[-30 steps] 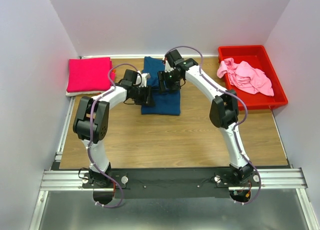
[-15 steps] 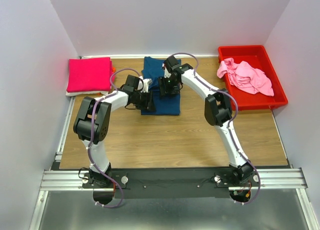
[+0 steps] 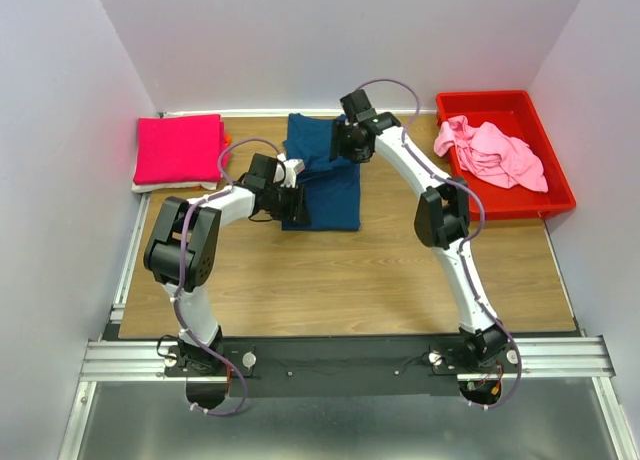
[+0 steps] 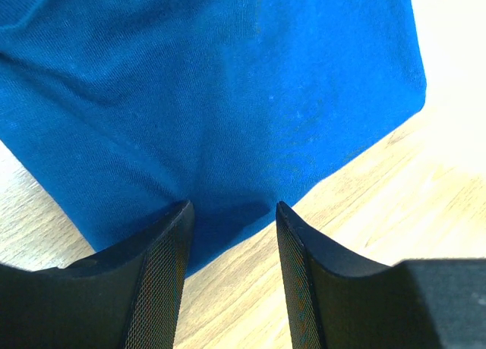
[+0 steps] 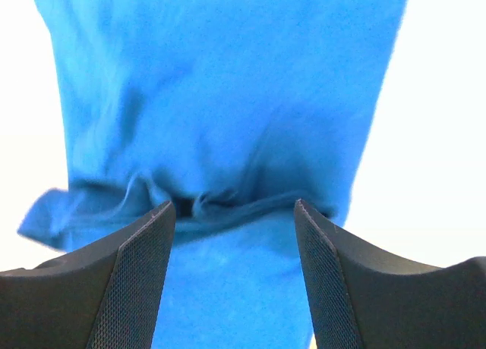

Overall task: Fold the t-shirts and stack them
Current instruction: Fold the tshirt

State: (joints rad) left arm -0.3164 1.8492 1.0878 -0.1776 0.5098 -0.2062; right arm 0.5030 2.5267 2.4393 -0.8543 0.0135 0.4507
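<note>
The navy blue t-shirt lies partly folded at the back middle of the table. My left gripper is low at its left edge and open; in the left wrist view the left gripper has its tips on the blue cloth at the hem, with nothing clamped. My right gripper hovers open over the shirt's far part; the right wrist view shows the right gripper above a bunched crease in the cloth. The folded magenta t-shirt rests at the back left. The light pink t-shirt lies crumpled in the bin.
The red plastic bin stands at the back right against the wall. A white layer shows beneath the magenta shirt. Bare wood table stretches in front of the blue shirt towards the arm bases.
My right gripper has moved away from the shirt's middle towards its far end. The left gripper has crept slightly towards the front along the shirt's left edge. Both stayed open.
</note>
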